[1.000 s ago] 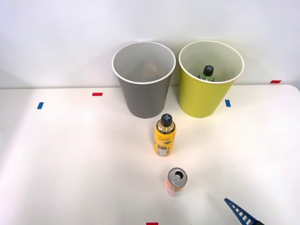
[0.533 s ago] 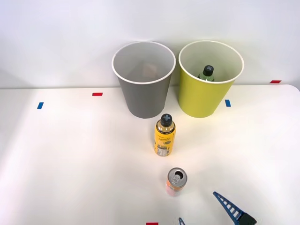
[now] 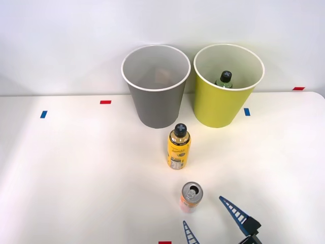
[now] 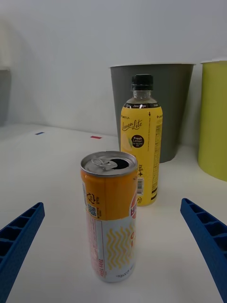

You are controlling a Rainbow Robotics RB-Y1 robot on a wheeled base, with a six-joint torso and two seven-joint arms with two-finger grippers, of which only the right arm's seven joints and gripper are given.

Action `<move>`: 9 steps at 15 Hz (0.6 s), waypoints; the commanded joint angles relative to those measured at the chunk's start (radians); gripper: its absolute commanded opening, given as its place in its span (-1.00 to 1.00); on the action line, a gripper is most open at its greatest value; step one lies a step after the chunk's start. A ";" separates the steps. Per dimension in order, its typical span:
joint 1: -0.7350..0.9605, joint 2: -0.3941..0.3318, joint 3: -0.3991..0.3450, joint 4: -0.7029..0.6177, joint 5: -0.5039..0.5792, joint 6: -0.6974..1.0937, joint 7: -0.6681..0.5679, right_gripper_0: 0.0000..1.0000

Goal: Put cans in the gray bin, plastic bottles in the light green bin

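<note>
Claw (image 3: 210, 217) spread wide, fingers apart and empty, low over the bench (image 3: 76, 173).
Just ahead of it the can (image 3: 191, 196) stands upright; beyond stands the yellow bottle (image 3: 178, 146), then the gray bin (image 3: 156, 85), contents unclear, and beside it the light green bin (image 3: 227, 85) holding a black-capped greenish bottle (image 3: 224, 79).

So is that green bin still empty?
No, a black-capped bottle already stands inside the light green bin, seen from the front.
</note>
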 commanded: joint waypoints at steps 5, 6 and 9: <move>-0.041 0.021 0.024 0.034 0.008 -0.001 0.008 1.00; -0.063 0.036 0.024 0.060 0.009 -0.001 0.008 1.00; -0.109 0.076 0.018 0.106 0.009 -0.001 0.009 1.00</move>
